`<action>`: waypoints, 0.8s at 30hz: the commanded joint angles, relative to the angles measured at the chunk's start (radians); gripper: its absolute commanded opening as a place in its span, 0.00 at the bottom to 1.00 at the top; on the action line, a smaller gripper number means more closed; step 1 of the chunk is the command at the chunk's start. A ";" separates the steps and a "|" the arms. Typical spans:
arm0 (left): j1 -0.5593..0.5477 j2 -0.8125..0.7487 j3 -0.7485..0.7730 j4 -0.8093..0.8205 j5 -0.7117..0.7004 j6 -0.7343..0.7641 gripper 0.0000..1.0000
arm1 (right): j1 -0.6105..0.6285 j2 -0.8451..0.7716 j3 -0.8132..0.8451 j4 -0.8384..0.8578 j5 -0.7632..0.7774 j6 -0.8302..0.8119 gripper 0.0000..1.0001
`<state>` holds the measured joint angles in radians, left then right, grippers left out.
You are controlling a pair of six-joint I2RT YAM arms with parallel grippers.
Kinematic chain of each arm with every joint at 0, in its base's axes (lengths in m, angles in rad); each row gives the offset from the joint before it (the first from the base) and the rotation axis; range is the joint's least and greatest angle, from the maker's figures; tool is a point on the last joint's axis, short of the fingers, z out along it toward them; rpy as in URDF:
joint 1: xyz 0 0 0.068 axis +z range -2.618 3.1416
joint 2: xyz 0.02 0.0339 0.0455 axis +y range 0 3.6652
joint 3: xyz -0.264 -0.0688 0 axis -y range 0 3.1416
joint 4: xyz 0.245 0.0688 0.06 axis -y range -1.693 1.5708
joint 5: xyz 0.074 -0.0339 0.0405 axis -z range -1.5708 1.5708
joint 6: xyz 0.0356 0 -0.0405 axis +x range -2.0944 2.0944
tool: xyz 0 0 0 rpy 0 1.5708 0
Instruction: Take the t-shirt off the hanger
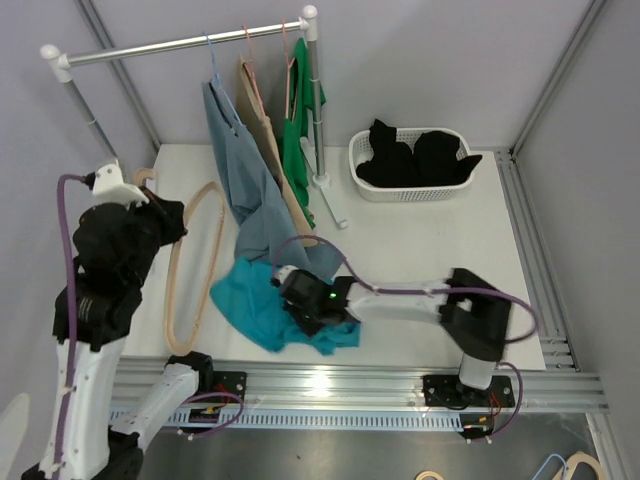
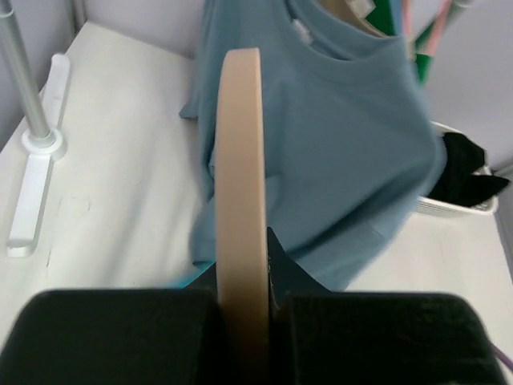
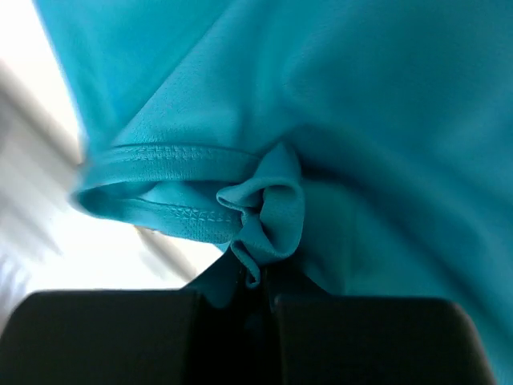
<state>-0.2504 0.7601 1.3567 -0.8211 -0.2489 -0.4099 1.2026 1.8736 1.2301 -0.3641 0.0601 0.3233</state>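
Note:
The teal t-shirt [image 1: 250, 300] lies crumpled on the white table [image 1: 420, 250], off the hanger. My right gripper [image 1: 287, 288] is shut on a bunched fold of it; the right wrist view shows teal cloth [image 3: 361, 120] pinched between the jaws of that gripper [image 3: 258, 277]. The beige wooden hanger [image 1: 195, 265] is bare and slants down at the left, its lower end near the table's front edge. My left gripper [image 1: 172, 222] is shut on the hanger's upper part. In the left wrist view the hanger [image 2: 240, 160] runs straight out from that gripper [image 2: 242, 265].
A clothes rack rail [image 1: 180, 43] spans the back, carrying a blue-grey shirt [image 1: 240, 170], a tan garment [image 1: 265, 130] and a green shirt [image 1: 298, 130]. The rack's foot [image 1: 330, 200] rests on the table. A white basket [image 1: 415, 192] with black clothes stands at back right.

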 commanded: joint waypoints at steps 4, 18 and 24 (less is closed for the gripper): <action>0.174 0.154 0.103 0.086 0.197 0.002 0.01 | -0.119 -0.586 0.090 -0.408 0.035 0.054 0.00; 0.356 0.326 0.286 0.131 0.281 -0.056 0.01 | -0.985 -0.080 1.093 -0.581 -0.238 -0.063 0.00; 0.416 0.386 0.274 0.244 0.364 -0.055 0.01 | -1.081 0.160 1.320 -0.511 -0.356 -0.043 0.00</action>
<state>0.1383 1.1259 1.6196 -0.6884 0.0463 -0.4530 0.1555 2.0071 2.5294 -0.8726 -0.1844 0.2760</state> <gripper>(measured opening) 0.057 0.033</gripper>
